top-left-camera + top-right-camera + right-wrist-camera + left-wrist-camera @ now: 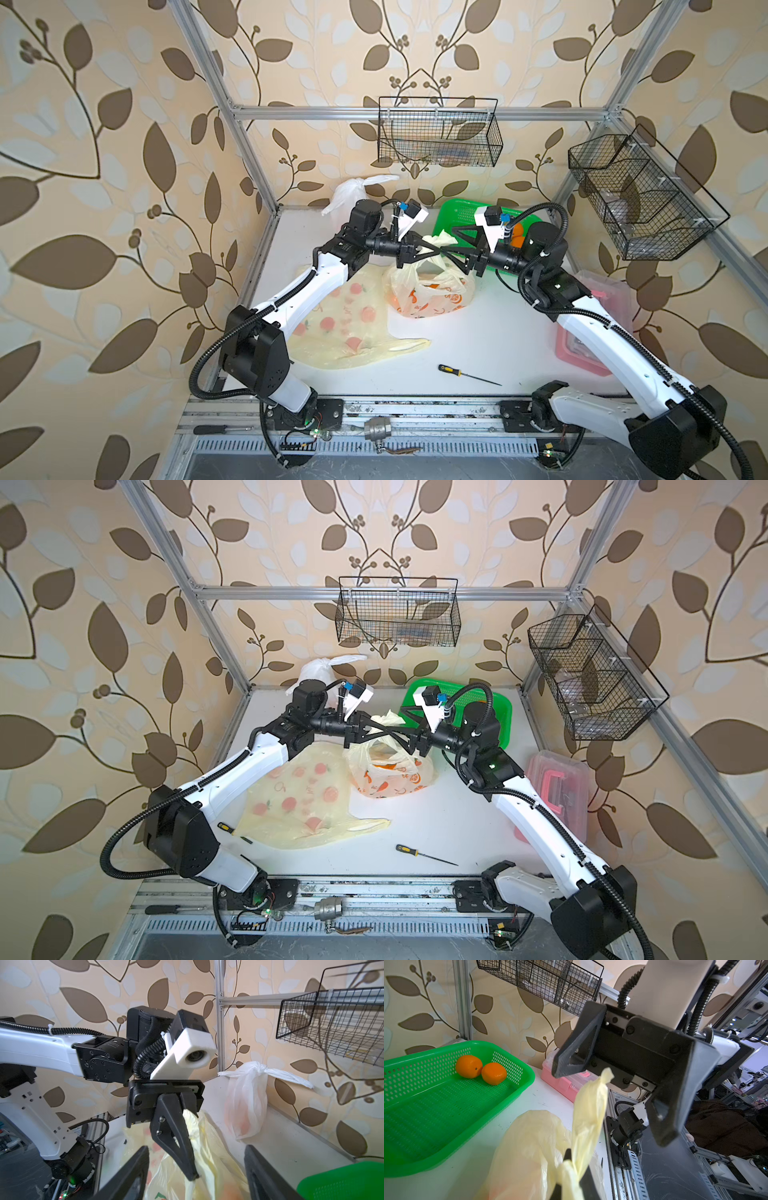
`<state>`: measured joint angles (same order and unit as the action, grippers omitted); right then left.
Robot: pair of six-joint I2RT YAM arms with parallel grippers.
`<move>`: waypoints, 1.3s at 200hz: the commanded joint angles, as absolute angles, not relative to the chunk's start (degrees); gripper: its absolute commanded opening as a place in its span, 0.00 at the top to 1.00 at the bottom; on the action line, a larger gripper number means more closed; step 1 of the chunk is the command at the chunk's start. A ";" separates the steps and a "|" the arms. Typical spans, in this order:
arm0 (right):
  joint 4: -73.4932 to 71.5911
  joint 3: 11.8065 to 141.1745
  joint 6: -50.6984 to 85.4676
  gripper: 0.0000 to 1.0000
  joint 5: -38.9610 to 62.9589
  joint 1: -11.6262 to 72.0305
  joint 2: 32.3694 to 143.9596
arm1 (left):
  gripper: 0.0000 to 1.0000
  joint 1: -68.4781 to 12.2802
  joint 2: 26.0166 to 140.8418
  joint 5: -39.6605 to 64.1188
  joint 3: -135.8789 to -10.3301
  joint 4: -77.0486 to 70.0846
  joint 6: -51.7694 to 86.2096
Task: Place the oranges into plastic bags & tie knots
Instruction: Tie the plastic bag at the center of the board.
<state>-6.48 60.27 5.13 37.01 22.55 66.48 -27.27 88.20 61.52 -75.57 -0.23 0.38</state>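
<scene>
Beside the green basket (446, 1118), on its side toward the left arm, the filled printed bag (432, 295) is stood with its mouth drawn upward. One handle strap (589, 1109) is pinched by the left gripper (192, 1175), whose jaws are pressed together on the film. The right gripper (609, 1108) is held tip to tip with it, jaws spread wide, and the strap's free end appears to rise between them, untouched.

Several faults are to be feared. If the spread jaws are closed slightly off line, the thin strap may be missed, or the left gripper's fingers may be struck, since the two grippers are nearly touching. If the strap is pulled hard, the slick film may be drawn out of the pinch. The bag may also be tipped and its fruit spilled, because no finished knot can be made out at its top.

Two oranges (469, 1066) are left inside the basket, well apart from both grippers. A knotted white bag (247, 1101) is set to the left of the basket by the wall. A flat printed bag (336, 324) is laid farther from the basket than the filled one.
</scene>
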 commanded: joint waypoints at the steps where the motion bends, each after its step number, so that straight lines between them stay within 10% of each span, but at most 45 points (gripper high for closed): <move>1: -4.37 63.60 4.35 0.46 36.89 23.01 68.30 | 0.97 -26.73 86.97 63.19 -75.98 -0.73 -0.92; 38: -5.71 61.55 5.02 1.00 33.54 23.20 66.75 | 0.68 -26.71 86.66 63.10 -75.80 -0.62 -1.02; 122: -8.26 55.63 7.30 1.00 25.66 22.67 62.84 | 0.63 -26.72 87.65 62.75 -76.19 -1.38 -0.24; 239: -5.13 55.85 5.24 1.00 14.48 22.59 62.09 | 1.00 -26.71 87.97 60.00 -76.43 -0.33 0.17; 260: -2.83 55.48 1.27 0.63 8.61 22.65 60.60 | 1.00 -26.72 87.65 57.05 -76.29 0.69 1.40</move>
